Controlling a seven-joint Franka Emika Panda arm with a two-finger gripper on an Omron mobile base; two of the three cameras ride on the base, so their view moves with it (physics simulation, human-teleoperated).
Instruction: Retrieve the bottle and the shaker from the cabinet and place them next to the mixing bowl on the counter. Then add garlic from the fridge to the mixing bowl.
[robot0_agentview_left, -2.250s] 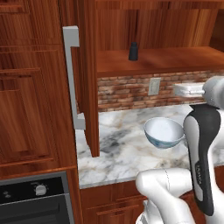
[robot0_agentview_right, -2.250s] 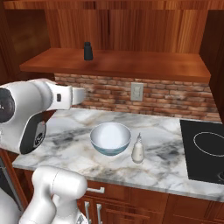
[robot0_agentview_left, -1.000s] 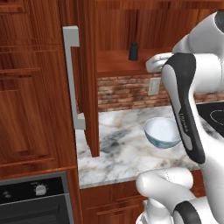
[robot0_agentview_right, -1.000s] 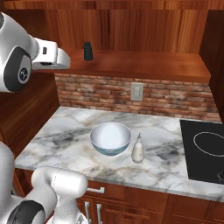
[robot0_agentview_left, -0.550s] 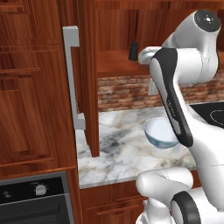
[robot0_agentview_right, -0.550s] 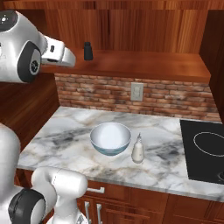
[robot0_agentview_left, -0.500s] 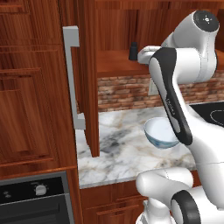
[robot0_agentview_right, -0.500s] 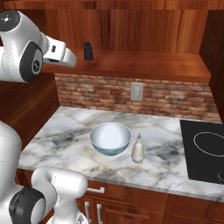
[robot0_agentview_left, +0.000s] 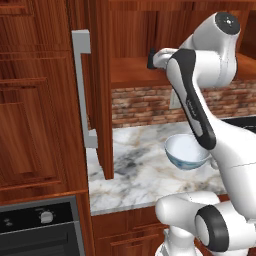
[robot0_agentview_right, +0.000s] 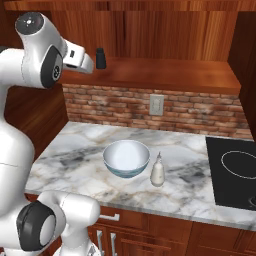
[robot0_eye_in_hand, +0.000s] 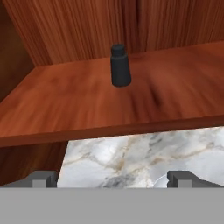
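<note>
Wooden cabinet (robot0_agentview_left: 102, 100) open; shaker (robot0_eye_in_hand: 120, 65) upright, far back on shelf. End effector (robot0_eye_in_hand: 113, 178) spread wide, empty, at near shelf edge. Risk: finger clips shaker, topples it (narrow base). Bottle (robot0_agentview_right: 157, 170) on counter (robot0_agentview_right: 75, 160), right of mixing bowl (robot0_agentview_right: 126, 158).

A red brick backsplash (robot0_agentview_right: 125, 107) with a pale wall outlet (robot0_agentview_right: 156, 105) runs along the far wall. A black cooktop (robot0_agentview_right: 235, 172) sits right; a dark oven (robot0_agentview_left: 40, 232) sits near left.

Arm raised high, gripper (robot0_eye_in_hand: 112, 177) jaws wide apart
</note>
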